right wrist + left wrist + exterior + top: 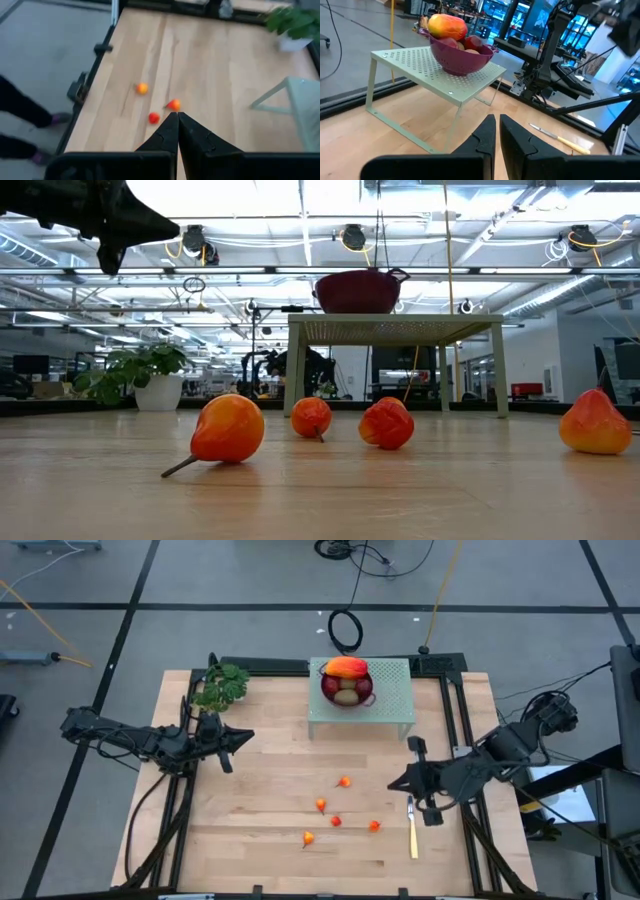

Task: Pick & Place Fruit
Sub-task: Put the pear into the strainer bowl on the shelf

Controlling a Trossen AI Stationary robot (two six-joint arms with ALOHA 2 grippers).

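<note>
A red bowl (346, 688) at top centre of the high view holds fruit; five tiny orange-red fruits (336, 821) lie scattered lower centre on the worktop (260, 790). The left hand (240, 737) and the right hand (398, 783) hover with fingers together, empty.

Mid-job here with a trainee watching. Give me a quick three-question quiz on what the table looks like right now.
1. True or false: the bowl sits on the rack.
2. How many small orange-red fruits lie loose on the table?
3. What lies nearest the right gripper? A) plant B) knife C) bowl

Key
1. True; it holds the large orange-red piece and other fruit.
2. Five.
3. B. Both grippers are shut and hold nothing; the left gripper hovers beside the plant.
</note>
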